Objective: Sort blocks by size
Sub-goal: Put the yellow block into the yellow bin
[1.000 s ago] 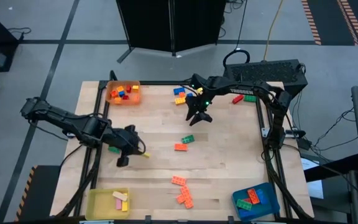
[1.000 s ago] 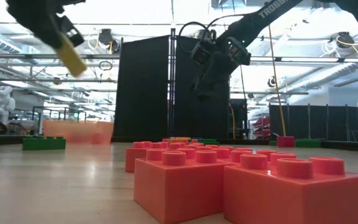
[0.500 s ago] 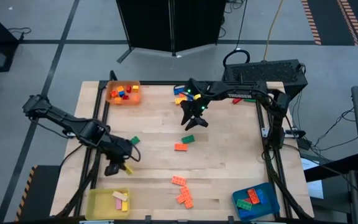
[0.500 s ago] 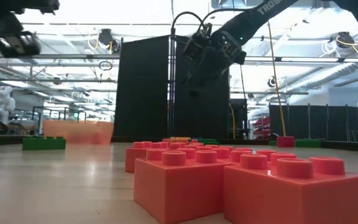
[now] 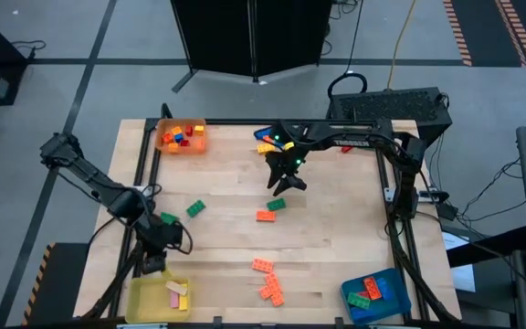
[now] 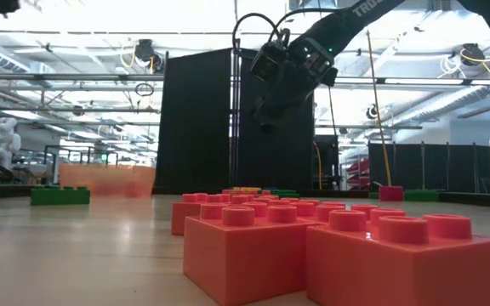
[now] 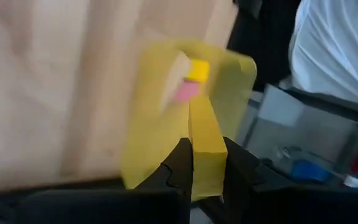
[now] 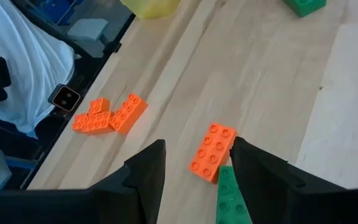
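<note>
Clamped on a long yellow block point(image 7: 205, 146), the left gripper point(image 5: 153, 260) hangs just at twelve o'clock of the yellow tray point(image 5: 144, 298), while the right gripper point(image 5: 284, 181) hovers unclenched above the green block point(image 8: 232, 198).

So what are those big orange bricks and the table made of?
The orange bricks look like smooth, slightly shiny plastic: moulded round studs, even colour, soft highlights on top. The table looks like pale wood, probably glued strips, since long grain lines and plank seams show. The yellow tray seems plastic too, though how shiny it is I cannot tell.
</note>
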Action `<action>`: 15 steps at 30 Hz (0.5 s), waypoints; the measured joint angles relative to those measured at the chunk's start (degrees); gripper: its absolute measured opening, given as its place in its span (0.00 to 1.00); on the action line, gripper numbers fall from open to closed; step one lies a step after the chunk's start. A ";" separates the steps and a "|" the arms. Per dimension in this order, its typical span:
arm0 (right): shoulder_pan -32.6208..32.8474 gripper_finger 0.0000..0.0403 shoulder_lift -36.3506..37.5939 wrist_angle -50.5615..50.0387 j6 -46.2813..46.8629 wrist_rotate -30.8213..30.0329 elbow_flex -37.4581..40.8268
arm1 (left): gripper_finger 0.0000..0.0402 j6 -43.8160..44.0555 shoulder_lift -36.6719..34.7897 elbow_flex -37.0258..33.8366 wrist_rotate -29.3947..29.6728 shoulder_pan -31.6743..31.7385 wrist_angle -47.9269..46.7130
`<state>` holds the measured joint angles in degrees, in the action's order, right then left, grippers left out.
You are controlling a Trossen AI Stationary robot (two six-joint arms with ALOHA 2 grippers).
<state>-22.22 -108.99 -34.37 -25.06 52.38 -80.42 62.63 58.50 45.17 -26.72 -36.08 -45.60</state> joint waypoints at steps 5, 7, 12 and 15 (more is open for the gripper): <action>0.17 0.44 0.00 0.17 -0.68 -0.31 2.27 | 0.12 4.59 2.70 0.00 -3.32 -3.67 5.32; 0.20 0.44 0.00 0.28 -0.66 -0.68 2.83 | 0.12 4.58 3.78 0.00 -3.15 -4.61 7.18; 0.20 0.44 0.00 0.31 0.50 -4.09 3.12 | 0.12 3.96 6.77 0.00 0.05 -5.57 6.27; 0.23 0.44 0.00 0.27 0.62 -4.45 3.12 | 0.12 3.02 9.05 0.00 -0.67 -6.08 4.51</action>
<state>-21.99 -108.99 -34.10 -24.44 47.93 -77.30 65.66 67.55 45.17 -27.39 -42.17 -41.09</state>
